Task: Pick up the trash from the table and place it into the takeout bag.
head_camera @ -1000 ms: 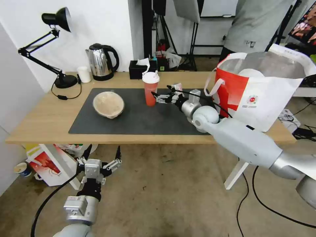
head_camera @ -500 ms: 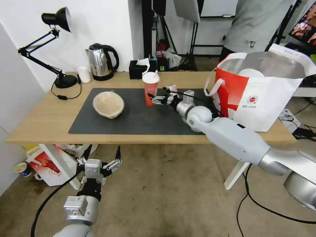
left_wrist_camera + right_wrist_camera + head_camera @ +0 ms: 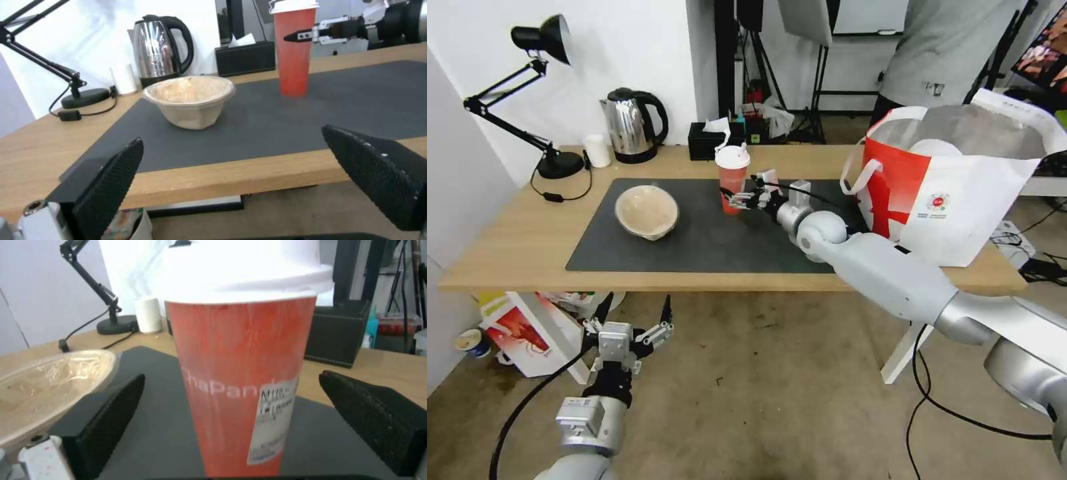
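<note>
The red cup [image 3: 732, 181] with a white lid stands upright on the dark mat [image 3: 714, 240] of the table [image 3: 514, 240]. My right gripper [image 3: 739, 190] is open around the cup's middle. In the right wrist view the cup [image 3: 242, 373] stands between its fingers [image 3: 106, 413], apart from both pads. A beige paper bowl [image 3: 647, 211] sits on the mat to the cup's left. The takeout bag [image 3: 960, 200] stands open at the table's right end, with a white round thing [image 3: 934, 148] inside it. My left gripper [image 3: 630, 320] is held open in front of the table's front edge, facing the bowl [image 3: 190, 100].
Along the back edge stand a black desk lamp [image 3: 537, 40], a steel kettle [image 3: 630, 127], a small white cup [image 3: 598, 151] and a black tissue box [image 3: 710, 140]. A red-and-white carton [image 3: 527, 333] lies on the floor under the table's left end. A person stands behind the bag.
My right gripper has moved left along the mat until its open fingers flank the red cup. The left arm, bowl and bag have not moved.
</note>
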`<state>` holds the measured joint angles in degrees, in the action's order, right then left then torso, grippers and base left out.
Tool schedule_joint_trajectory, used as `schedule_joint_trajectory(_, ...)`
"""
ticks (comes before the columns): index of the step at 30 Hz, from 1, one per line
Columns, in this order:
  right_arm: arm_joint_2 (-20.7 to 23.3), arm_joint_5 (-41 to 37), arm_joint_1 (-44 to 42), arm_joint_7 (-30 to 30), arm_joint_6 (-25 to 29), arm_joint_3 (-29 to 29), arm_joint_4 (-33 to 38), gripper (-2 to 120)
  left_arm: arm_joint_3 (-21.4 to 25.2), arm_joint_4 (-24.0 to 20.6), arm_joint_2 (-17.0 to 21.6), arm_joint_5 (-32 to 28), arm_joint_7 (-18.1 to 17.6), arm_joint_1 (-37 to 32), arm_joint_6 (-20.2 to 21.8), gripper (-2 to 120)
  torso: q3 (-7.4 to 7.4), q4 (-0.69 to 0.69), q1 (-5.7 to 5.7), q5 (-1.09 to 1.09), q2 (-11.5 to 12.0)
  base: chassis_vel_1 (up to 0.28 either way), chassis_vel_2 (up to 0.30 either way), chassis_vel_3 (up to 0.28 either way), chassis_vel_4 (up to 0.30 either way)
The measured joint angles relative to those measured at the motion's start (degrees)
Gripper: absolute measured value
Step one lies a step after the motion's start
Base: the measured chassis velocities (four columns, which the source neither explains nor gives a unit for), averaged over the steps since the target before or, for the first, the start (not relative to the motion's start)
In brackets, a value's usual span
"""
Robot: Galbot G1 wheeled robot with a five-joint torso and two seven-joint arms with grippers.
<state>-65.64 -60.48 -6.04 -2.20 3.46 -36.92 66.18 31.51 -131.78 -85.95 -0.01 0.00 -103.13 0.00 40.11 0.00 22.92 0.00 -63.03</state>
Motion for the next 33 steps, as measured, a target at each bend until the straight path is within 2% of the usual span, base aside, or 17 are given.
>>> schedule_joint_trajectory(33,-5.4,3.1,-0.5,-2.1,2.8,2.6,-8.6,100,0.0,0.0,0.0,0.0,0.0,0.0,0.0,100,0.00,-0.01,0.00,0.00,0.0,0.000,0.000,0.000,0.000)
